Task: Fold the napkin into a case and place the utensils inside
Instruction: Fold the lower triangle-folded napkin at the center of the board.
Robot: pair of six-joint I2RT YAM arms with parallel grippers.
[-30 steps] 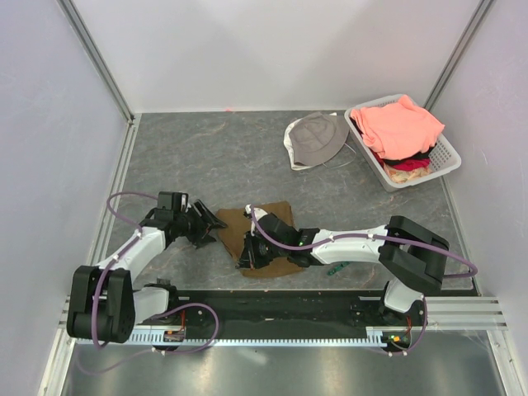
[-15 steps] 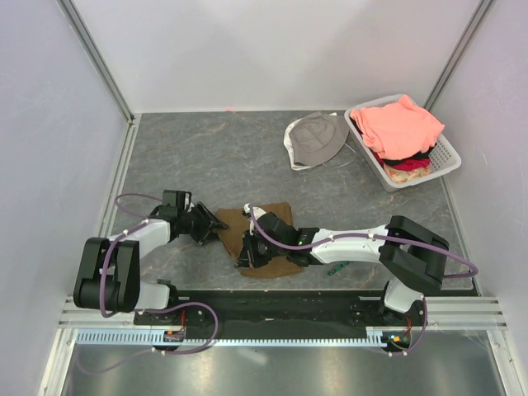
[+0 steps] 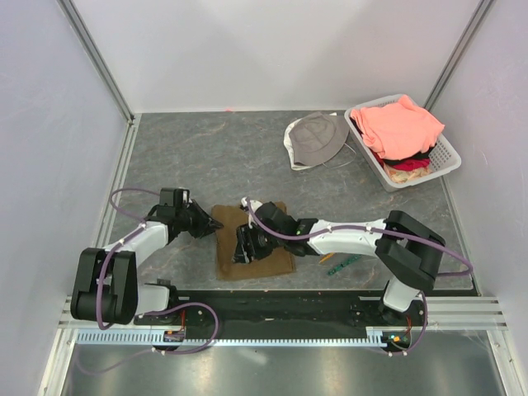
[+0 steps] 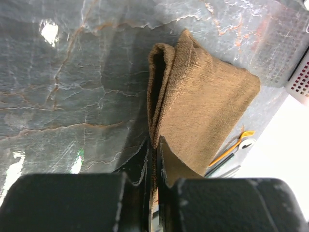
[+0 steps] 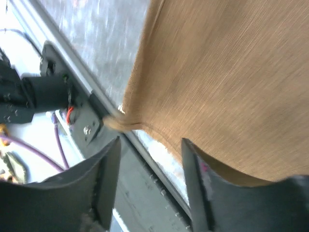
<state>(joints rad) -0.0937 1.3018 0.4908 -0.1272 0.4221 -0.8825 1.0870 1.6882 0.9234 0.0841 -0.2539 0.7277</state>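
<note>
Your left fingers point(image 4: 170, 169) are clenched on the left edge of the napkin point(image 4: 203, 106), with the cloth pinched between them and a doubled fold gaping open just beyond the tips. Your right fingers point(image 5: 104, 179) are released and spread apart, hanging over the napkin with nothing gripped; can't tell if they touch the cloth. The napkin lies folded on the table point(image 3: 206, 157) at near centre, between both arms, and the utensils point(image 3: 340, 263), orange fork point(image 4: 231, 147) included, lie just right of it, not touching.
</note>
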